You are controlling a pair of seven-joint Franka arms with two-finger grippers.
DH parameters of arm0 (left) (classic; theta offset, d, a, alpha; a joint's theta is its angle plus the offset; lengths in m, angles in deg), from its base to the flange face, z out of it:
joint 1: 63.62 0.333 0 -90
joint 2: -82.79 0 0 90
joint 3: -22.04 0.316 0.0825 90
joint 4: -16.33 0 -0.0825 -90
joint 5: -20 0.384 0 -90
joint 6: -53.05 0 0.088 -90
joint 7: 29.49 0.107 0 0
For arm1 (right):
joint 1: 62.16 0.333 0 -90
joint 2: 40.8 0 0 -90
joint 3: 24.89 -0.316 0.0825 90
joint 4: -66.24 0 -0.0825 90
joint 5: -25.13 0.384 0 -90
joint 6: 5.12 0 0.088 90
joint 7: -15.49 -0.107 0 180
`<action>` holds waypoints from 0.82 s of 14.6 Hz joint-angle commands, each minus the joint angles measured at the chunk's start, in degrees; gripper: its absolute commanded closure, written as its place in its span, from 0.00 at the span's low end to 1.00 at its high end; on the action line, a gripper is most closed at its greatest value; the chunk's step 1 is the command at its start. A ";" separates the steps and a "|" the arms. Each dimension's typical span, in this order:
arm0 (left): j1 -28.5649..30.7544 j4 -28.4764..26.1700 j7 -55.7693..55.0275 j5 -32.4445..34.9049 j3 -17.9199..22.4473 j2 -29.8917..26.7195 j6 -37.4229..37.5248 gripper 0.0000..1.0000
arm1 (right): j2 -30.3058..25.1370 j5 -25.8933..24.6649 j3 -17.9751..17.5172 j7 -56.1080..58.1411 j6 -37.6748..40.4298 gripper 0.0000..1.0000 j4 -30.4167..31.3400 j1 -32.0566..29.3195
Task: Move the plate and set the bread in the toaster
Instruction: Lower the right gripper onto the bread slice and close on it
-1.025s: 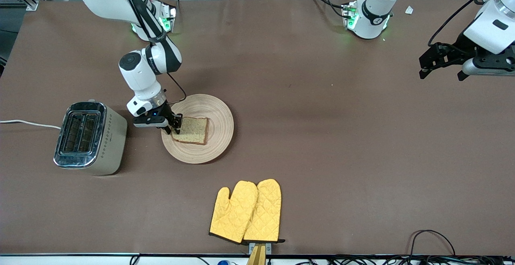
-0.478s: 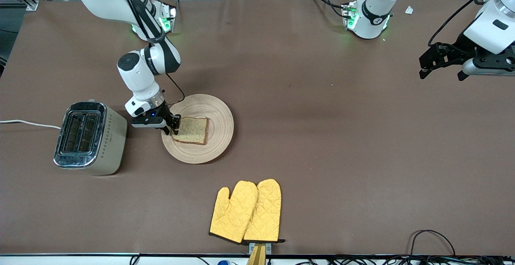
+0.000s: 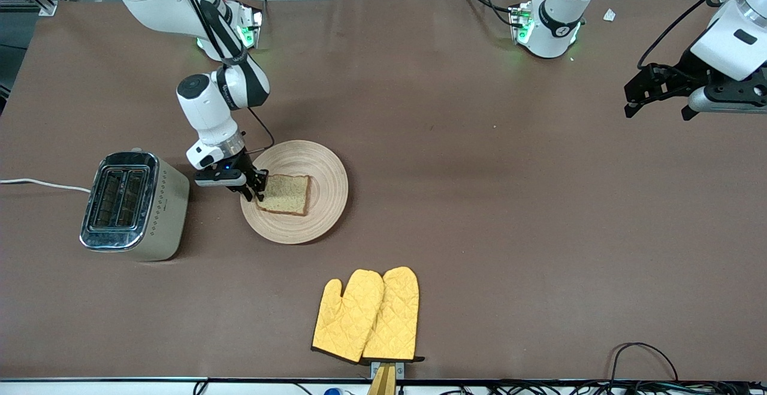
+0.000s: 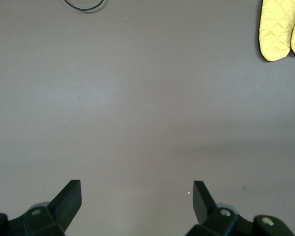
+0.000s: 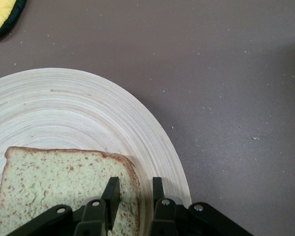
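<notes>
The bread point(image 3: 289, 195) lies on the wooden plate point(image 3: 326, 170), with the toaster point(image 3: 129, 204) beside the plate toward the right arm's end of the table. My right gripper point(image 3: 259, 189) is tilted low at the bread's edge that faces the toaster. In the right wrist view its fingers point(image 5: 110, 192) are part open on either side of the crust of the bread point(image 5: 54, 182), over the plate point(image 5: 88, 108). My left gripper point(image 3: 656, 109) waits in the air over the left arm's end of the table, open and empty point(image 4: 137, 189).
A pair of yellow oven mitts point(image 3: 367, 316) lies nearer the front camera than the plate; they also show in the left wrist view point(image 4: 282, 29). The toaster's white cord point(image 3: 42, 184) runs off the table's end. Cables lie at the front edge point(image 3: 644, 353).
My right gripper has barely moved at the bread's edge, and the bread has not moved. The left arm has not moved.
</notes>
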 commanded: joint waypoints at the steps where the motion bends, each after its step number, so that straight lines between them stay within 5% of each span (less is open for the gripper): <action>1: 0.19 0.77 0.53 0.80 -0.21 0.04 1.05 0.00 | -0.22 0.48 -0.32 0.24 -0.96 0.66 1.40 -0.15; 12: 0.28 0.77 0.53 0.80 -0.21 0.04 1.05 0.00 | 1.45 0.48 -0.32 0.33 -4.56 0.79 1.84 0.72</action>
